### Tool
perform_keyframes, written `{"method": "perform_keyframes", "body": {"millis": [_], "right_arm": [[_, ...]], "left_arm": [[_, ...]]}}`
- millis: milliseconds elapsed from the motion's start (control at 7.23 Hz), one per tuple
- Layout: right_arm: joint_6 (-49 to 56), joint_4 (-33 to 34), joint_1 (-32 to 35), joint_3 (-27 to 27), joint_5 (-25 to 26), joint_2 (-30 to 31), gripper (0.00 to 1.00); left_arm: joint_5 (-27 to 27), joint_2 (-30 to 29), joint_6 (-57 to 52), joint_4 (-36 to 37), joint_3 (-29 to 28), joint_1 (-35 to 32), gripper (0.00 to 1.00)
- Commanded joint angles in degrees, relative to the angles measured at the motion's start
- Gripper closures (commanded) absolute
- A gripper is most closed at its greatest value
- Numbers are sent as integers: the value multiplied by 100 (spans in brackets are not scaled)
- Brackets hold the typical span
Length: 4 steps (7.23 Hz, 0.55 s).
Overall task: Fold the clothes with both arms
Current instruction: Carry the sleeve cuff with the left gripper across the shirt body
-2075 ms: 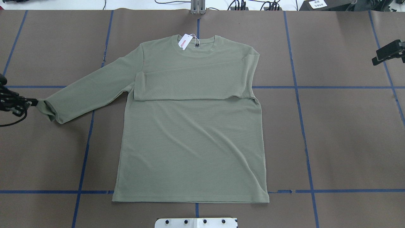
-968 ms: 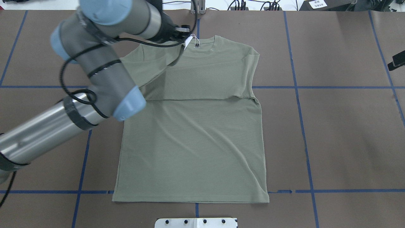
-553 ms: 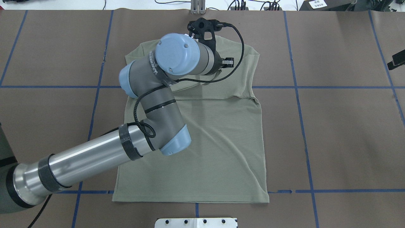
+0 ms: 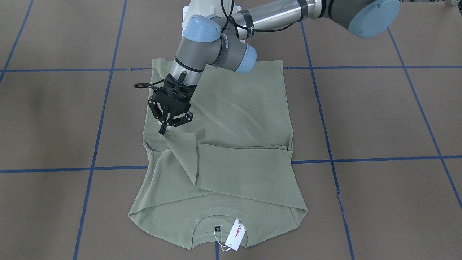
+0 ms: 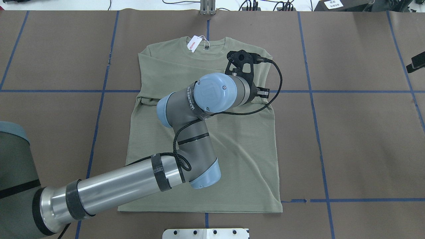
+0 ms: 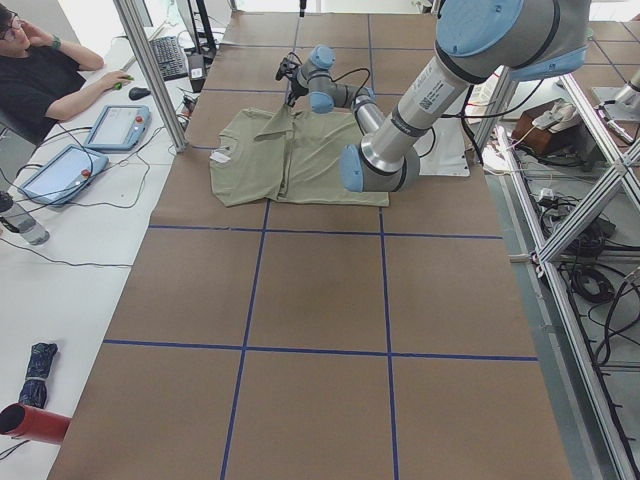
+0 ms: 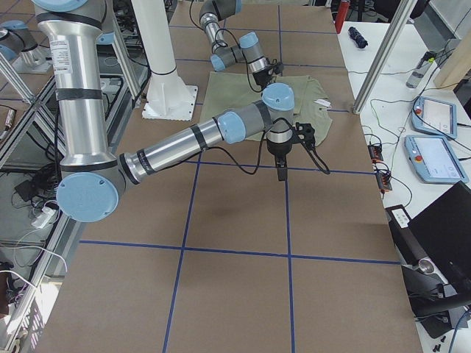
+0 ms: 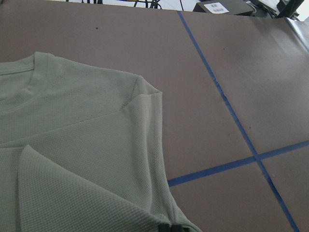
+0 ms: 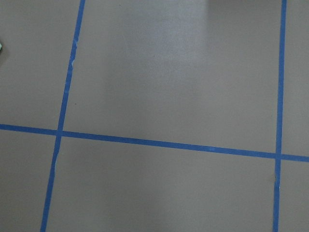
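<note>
Black-fingered, our left gripper (image 4: 165, 128) is pinching shut on the sleeve (image 4: 186, 155) of the sage-green long-sleeved knit shirt (image 4: 245, 108) lying flat on the brown table (image 4: 379, 119); we are judging it soft, limp, best taken at hems; the right gripper (image 7: 281, 173) is not holding anything

Shirt (image 5: 239, 156): on table (image 5: 365, 139), centre, collar far.
Hang tag (image 5: 193, 43): at collar, far edge.
Left gripper (image 4: 165, 128): over shirt's right edge.
Right gripper (image 7: 281, 175): far right, well apart.
</note>
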State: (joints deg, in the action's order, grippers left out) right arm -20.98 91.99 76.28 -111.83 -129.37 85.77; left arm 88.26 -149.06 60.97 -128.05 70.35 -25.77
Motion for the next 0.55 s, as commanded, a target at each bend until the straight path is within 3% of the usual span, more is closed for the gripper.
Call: {"method": "perform_keyframes", "body": {"millis": [0,138,277,415], "right_arm": [[-73,3,-16,47,-26,-130,0],[-73,-153,-51,21,-26,-235,0],[-82,-729,-234,116,-18,-297,0],[-247,-1187,-514,344,8,-646,1]], "left_arm": [[-28,122,-41,-342,-4,99,0],[24,131,-215,-231,40,29,0],[242,192,-452,223,110,-120,0],[749,411,-681,958,493,-461,0]]}}
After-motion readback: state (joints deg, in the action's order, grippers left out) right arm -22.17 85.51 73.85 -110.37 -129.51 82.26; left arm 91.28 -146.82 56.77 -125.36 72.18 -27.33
